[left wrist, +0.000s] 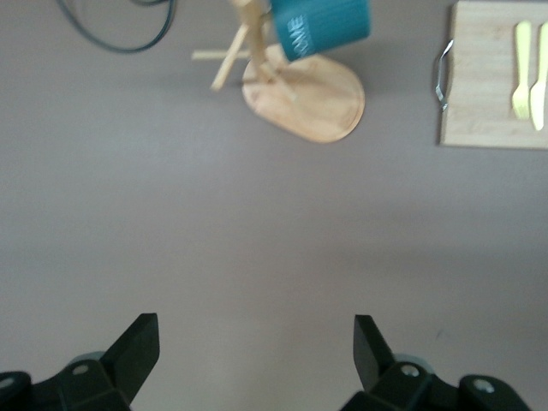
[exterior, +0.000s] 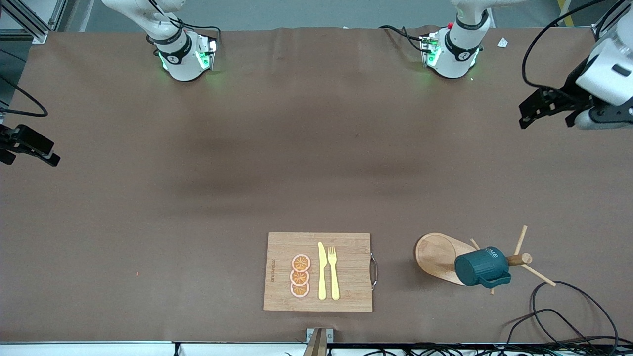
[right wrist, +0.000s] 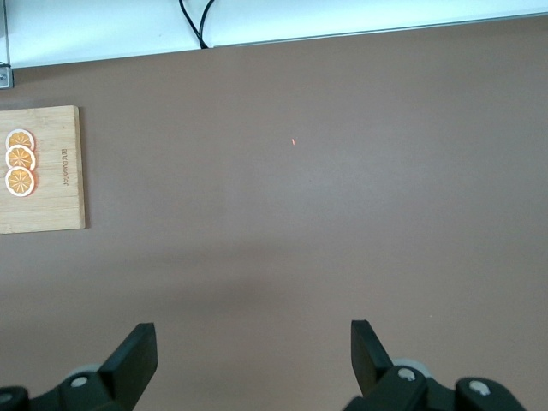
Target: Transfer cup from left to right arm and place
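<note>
- Teal cup point(exterior: 482, 267) hangs tilted on a peg of the wooden cup stand point(exterior: 437, 257), with its handle on the side nearer to the front camera and white letters on its ribbed wall.
- The cup stand has an oval wooden base that rests on the brown table point(exterior: 198, 198), and thin pegs stick out from its post.
- Taking the cup stand as the landmark: the wooden cutting board point(exterior: 316, 272) lies beside it, toward the right arm's end of the table, and the two are apart.
- On the cutting board lie three orange slices point(exterior: 300, 276) in a row, and next to them a yellow knife point(exterior: 322, 272) and a yellow fork point(exterior: 334, 273), side by side. The fork is the closest of these to the cup stand.
- A black cable point(exterior: 568, 311) curls on the table just beside the cup stand, toward the left arm's end.
- The left gripper point(exterior: 531, 111) is in the air over the table, well apart from the cup stand. Its jaws stand wide open and hold nothing.
- The right gripper point(exterior: 34, 148) waits over the right arm's end of the table, well apart from the cup stand. Its jaws are also wide open and hold nothing.
</note>
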Robot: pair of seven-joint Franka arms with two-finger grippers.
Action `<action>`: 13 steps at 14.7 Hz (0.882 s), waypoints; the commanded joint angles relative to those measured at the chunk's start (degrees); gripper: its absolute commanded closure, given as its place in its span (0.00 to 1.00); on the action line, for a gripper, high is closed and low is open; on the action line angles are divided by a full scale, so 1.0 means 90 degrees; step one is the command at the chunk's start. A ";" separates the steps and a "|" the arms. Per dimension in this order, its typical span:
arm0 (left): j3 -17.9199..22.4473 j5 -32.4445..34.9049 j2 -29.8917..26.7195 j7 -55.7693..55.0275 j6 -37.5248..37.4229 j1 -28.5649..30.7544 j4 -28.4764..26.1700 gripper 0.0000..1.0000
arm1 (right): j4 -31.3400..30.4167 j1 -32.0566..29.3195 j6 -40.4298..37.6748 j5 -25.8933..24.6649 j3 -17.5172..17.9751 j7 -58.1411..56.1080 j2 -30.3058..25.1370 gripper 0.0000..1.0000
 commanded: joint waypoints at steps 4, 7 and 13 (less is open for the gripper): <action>-0.0466 0.1566 0.0539 -0.1207 0.1853 -0.0456 -0.0659 0.00 | -0.0040 -0.0059 -0.0029 0.0036 0.0053 -0.0088 -0.0080 0.00; -0.0456 0.1907 0.0548 -0.1188 0.3131 -0.0408 -0.1390 0.00 | -0.0040 -0.0050 -0.0029 0.0036 0.0053 -0.0088 -0.0070 0.00; -0.0466 0.4161 0.1133 -0.0828 0.4668 -0.0417 -0.1969 0.00 | -0.0040 -0.0059 -0.0029 0.0036 0.0053 -0.0088 -0.0070 0.00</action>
